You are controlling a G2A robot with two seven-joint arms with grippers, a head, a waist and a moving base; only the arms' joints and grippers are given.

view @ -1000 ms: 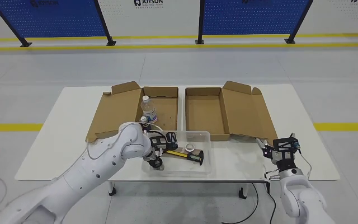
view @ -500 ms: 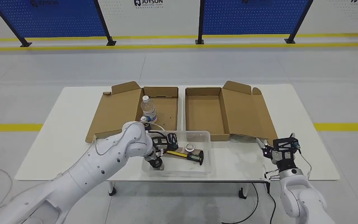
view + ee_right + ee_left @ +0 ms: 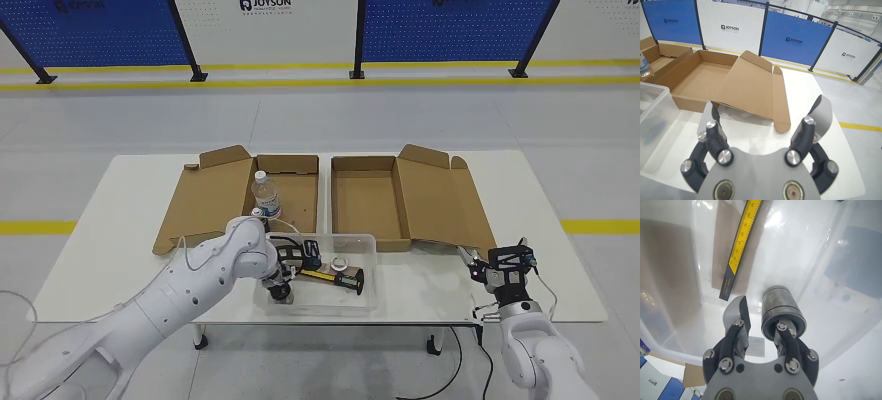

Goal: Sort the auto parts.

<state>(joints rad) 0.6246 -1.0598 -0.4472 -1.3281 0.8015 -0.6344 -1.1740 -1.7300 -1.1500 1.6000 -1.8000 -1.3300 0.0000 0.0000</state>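
— Bearing (image 3: 782, 309): where is it found?
— Lower centre of the top view, inside the clear bin (image 3: 345, 238). By the wrist view, one finger of the closing left gripper (image 3: 762, 313) is shown inside its bore. The right gripper (image 3: 766, 103) is held spread.
— What is changed?
— The left arm (image 3: 200, 285) has been lowered slightly.

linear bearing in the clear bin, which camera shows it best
The left wrist view: the linear bearing is close up in the clear bin, one left gripper finger in its bore, the other outside, apart. In the top view the left arm partly covers it; the right wrist view catches the bin's corner.
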